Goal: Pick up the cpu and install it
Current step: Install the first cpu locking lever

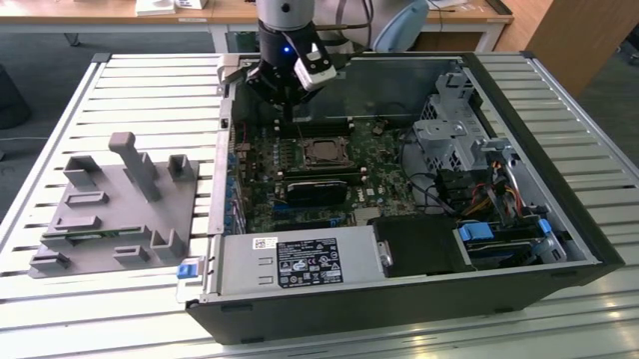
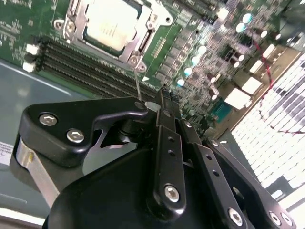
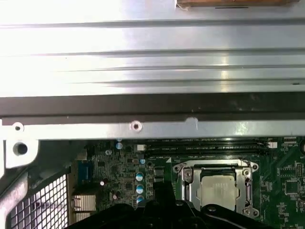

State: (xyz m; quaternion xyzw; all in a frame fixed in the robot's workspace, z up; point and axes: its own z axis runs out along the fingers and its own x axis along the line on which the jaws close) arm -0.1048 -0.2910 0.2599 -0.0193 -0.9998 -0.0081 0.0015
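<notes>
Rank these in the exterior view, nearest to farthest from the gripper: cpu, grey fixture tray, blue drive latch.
From the gripper:
1. cpu, in its socket just below it.
2. grey fixture tray, outside the case at the exterior view's left.
3. blue drive latch, low at the exterior view's right.

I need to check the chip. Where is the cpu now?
The cpu sits in its metal-framed socket on the green board, beside the black memory slots in both wrist views.

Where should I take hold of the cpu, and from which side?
Come straight down from above. The cpu lies flat inside the metal socket frame, which hems in all four of its edges, so only its silver top face is exposed. Take it on that top face, centred. An edge pinch looks blocked while the frame surrounds it.
</notes>
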